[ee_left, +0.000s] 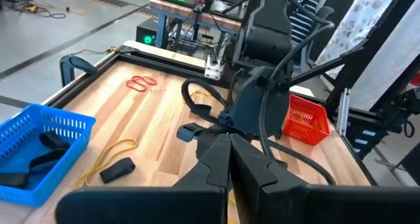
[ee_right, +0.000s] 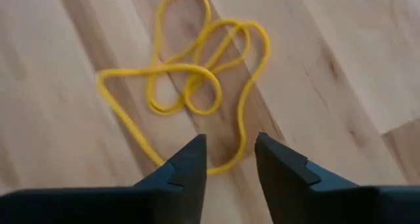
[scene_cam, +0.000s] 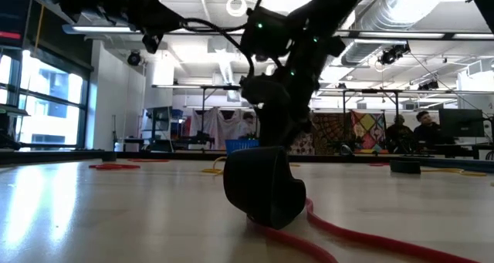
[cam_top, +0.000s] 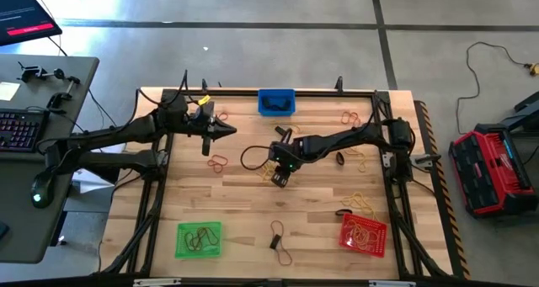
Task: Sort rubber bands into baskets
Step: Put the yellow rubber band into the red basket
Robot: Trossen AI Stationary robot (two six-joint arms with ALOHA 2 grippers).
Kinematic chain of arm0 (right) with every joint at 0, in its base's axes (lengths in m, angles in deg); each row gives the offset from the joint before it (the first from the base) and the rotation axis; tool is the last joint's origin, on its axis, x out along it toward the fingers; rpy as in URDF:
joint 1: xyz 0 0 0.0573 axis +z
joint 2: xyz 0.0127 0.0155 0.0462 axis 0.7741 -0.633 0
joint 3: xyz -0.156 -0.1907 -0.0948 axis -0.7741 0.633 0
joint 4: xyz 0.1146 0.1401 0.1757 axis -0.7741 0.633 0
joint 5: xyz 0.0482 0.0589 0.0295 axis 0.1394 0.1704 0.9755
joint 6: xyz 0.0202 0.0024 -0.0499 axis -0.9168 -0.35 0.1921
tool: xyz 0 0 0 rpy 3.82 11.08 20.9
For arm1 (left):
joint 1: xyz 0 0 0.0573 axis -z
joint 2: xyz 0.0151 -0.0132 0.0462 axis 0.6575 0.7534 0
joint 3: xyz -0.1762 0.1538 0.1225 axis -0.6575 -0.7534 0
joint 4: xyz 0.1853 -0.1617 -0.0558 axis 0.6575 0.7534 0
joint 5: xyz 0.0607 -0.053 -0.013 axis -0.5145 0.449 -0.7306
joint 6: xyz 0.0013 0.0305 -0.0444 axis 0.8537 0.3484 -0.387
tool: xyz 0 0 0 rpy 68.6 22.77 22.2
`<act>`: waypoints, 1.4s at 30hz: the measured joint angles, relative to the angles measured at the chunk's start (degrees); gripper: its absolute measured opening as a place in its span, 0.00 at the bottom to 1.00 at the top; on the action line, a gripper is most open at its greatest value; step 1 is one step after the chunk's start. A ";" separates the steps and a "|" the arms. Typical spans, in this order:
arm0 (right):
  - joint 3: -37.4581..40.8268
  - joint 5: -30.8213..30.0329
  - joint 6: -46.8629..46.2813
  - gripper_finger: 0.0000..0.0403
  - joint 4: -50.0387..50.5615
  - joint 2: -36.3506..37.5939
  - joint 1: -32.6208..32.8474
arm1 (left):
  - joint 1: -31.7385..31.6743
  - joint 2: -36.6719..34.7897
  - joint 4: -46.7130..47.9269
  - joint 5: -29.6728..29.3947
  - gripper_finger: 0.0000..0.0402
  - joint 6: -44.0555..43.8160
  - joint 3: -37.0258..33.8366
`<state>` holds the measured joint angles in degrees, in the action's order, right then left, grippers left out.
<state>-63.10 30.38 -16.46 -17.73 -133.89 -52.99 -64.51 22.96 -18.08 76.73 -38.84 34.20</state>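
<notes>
Hovering: right gripper (ee_right: pixel 228 159) low over a yellow tangle (ee_right: pixel 197 73) of rubber bands at mid-table, fingers parted to a narrow gap, nothing between them.
Target location: the yellow tangle lies flat on the table (cam_top: pixel 244 211), roughly central, just ahead of the right fingertips; its nearest loop runs into the gap between them.
Key relation: bulk of the tangle sits forward of the gripper; its long axis runs away from the fingers, roughly in line with them rather than across the gap.
Judgement: a short reach forward and down should put strands between the jaws.
Nearer arm: right, plainly. Left gripper (cam_top: pixel 223 132) is raised over the table's left-rear part, closed and empty, waiting.
Baskets: blue basket (cam_top: pixel 276 103) at the far edge, green basket (cam_top: pixel 199 240) near-left, red basket (cam_top: pixel 363 234) near-right; the red basket holds yellowish bands.
Risk: thin strands may slip a partial pinch.
</notes>
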 joint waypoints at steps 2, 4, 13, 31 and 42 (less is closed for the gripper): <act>1.13 -0.08 0.31 0.25 -1.25 -0.02 0.00 | 0.00 0.00 0.00 -0.09 0.00 -0.04 0.00; 2.16 -0.09 0.97 0.23 -2.54 -0.37 0.00 | 0.00 0.00 0.00 -0.43 0.00 -0.05 -0.01; 3.37 -0.69 0.94 0.03 -3.92 -0.56 -0.01 | 0.00 0.00 -0.04 -1.06 0.00 -0.94 -0.01; -1.78 0.30 -3.42 0.00 3.72 5.89 2.31 | 0.00 0.00 0.11 -1.08 0.00 -2.08 -0.01; -11.54 0.60 -7.13 0.00 19.36 10.20 6.68 | -0.09 0.00 0.24 -1.10 0.00 -2.05 -0.01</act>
<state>-74.64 30.98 -23.58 1.63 -123.70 -46.31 -64.59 22.96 -17.84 75.64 -40.90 34.19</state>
